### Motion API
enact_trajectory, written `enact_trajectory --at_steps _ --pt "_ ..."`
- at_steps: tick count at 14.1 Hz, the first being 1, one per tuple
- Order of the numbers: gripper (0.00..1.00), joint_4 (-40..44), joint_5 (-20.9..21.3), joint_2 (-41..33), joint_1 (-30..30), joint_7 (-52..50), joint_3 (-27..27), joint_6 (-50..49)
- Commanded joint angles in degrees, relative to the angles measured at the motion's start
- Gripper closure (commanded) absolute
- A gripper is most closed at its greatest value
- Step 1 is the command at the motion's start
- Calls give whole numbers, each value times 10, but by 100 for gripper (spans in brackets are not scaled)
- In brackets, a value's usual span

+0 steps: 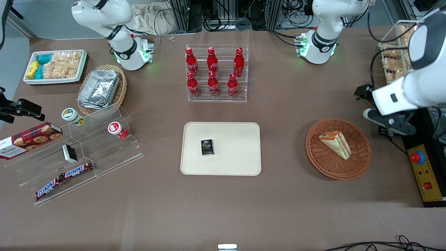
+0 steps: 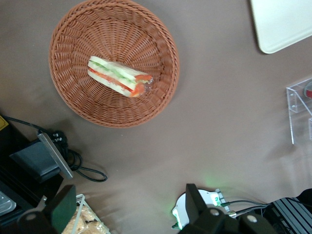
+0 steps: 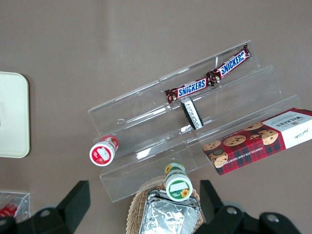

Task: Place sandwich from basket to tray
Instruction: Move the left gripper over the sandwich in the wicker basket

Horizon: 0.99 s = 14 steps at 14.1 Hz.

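The sandwich, a wrapped wedge with orange and green filling stripes, lies in the round reddish-brown basket. The beige tray lies flat at the table's middle, beside the basket toward the parked arm's end. My gripper hangs open and empty, high above the table. It is beside the basket, toward the working arm's end, and touches nothing.
A small dark box lies on the tray. Farther from the front camera stands a rack of red bottles. A yellow control box and a wire rack of snacks flank my arm. Clear display steps occupy the parked arm's end.
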Motion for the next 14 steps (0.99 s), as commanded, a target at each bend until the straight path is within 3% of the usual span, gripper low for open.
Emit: enact_trajectory --at_steps 1,4,6,8,10,14 --pt "0 35 12 27 -7 -2 2 -23" --pt "0 49 27 56 -14 -42 -3 -27" --pt "0 -25 18 33 -7 -158 -2 4" --pt "0 -147 11 -23 10 -202 2 135" --pt "0 -245 -26 -56 34 -287 3 254" --pt "0 -349 -28 -48 34 -467 2 422"
